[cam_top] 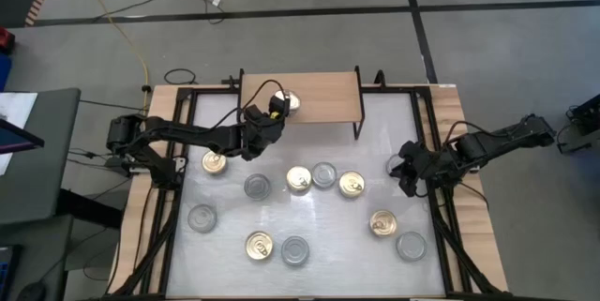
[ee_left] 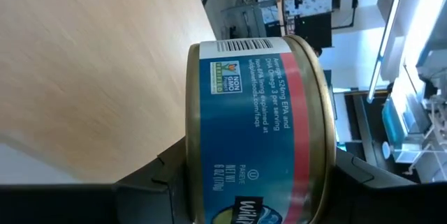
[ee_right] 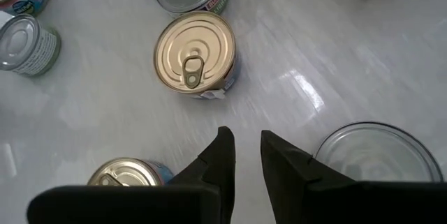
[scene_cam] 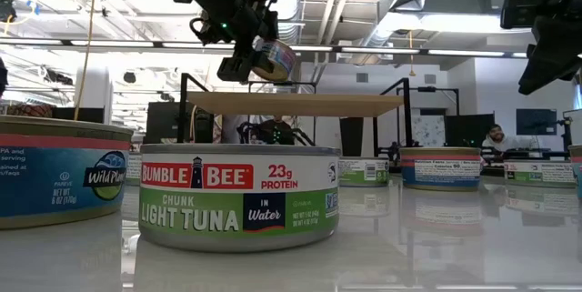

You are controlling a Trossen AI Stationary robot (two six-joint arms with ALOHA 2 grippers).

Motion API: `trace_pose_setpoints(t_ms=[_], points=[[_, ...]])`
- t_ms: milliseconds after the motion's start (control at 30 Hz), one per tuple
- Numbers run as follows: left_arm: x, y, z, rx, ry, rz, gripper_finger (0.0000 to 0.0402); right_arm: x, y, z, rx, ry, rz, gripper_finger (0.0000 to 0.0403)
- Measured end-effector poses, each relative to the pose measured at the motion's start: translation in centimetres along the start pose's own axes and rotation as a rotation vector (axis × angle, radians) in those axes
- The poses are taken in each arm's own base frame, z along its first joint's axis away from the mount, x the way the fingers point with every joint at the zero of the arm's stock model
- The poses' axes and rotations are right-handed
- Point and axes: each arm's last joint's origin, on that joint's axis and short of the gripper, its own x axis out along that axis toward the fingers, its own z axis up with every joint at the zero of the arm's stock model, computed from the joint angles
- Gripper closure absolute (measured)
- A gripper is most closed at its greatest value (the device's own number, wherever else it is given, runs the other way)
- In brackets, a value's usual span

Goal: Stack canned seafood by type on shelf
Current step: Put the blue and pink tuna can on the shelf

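- The left gripper (cam_top: 278, 107) hangs over the shelf (cam_top: 323, 97), near its left end at the far edge of the tabletop (cam_top: 309, 273). Its fingers (ee_left: 157, 178) are clamped on a blue-and-red labelled can (ee_left: 255, 126), gripping it across its two flat ends.
- That held can (scene_cam: 273, 58) sits clear above the shelf board in the low view and is tilted. Its short axis leans rather than standing upright, so one rim is lower than the other.
- The can looks stiff and fairly heavy for its size, with a smooth label that could slip. A squeeze across the two flat ends, as here, seems the soundest hold. It should be levelled before it is let go, or it may land on its rim and roll.
- On the tabletop, working left to right, gold-lidded cans (cam_top: 215, 161) and silver-lidded cans (cam_top: 257, 186) stand mixed together, all upright with lids facing up. They spread from the left side through the middle towards the near right corner.
- A green-labelled tuna can (scene_cam: 238, 196) stands nearest the low camera, upright on its base.
- The right gripper (cam_top: 410, 172) waits above the right side of the tabletop. Its fingers (ee_right: 222, 155) are nearly together and hold nothing. A gold pull-tab can (ee_right: 194, 54) stands just ahead of them.
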Motion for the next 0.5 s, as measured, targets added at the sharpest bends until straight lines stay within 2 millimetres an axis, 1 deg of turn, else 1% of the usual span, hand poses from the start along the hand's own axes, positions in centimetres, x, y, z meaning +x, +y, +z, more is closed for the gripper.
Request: trace_pose_setpoints(t_ms=[200,333,500], points=[[0.6,0.3,0.6,0.031,-0.030,0.029,0.0203,0.0,0.0,0.0,0.000,0.000,0.000,0.0305],[0.7,0.9,0.8,-0.001,-0.043,0.071,0.0200,0.0,0.0,0.0,0.000,0.000,0.000,0.0305],[0.7,1.5,1.1,-0.018,-0.058,0.109,0.0173,0.0,0.0,0.0,-0.001,0.000,-0.001,0.0305]])
